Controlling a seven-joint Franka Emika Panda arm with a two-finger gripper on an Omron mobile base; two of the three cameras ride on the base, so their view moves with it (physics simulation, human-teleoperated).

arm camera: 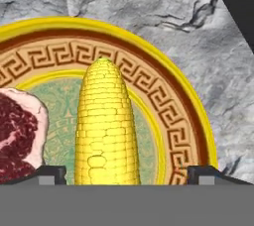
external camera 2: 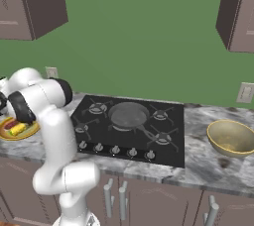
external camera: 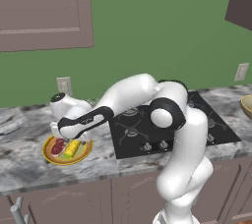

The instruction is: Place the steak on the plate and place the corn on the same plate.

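In the hand view the claw (arm camera: 127, 173) stands spread wide, its two dark fingertips (arm camera: 49, 173) well apart at the bottom edge, gripping nothing. The corn (arm camera: 105, 126) lies between them, running lengthwise away from the camera to a yellow tip; neither tip touches it. Its near end is cut off by the bottom of the view. Its kernels are bright yellow in neat rows.

Just left of the corn lies the steak (arm camera: 17, 133), dark red with pale fat along its edge, cut off by the left edge. Both rest on the plate (arm camera: 163, 106), which has a pale green patterned centre, a tan ring with a key-pattern border, a brown line and a yellow outer rim. Beyond the rim is the grey marbled table (arm camera: 149, 2).

From the left base view the plate (external camera: 49, 155) sits on the table (external camera: 29, 169) left of the black stove (external camera: 162, 129), with steak (external camera: 58, 146) and corn (external camera: 72, 148) side by side; the arm hides the claw itself. In the right base view a grey pan (external camera 2: 128, 115) sits on the stove (external camera 2: 163, 145) and a tan bowl (external camera 2: 231, 138) stands farther right.
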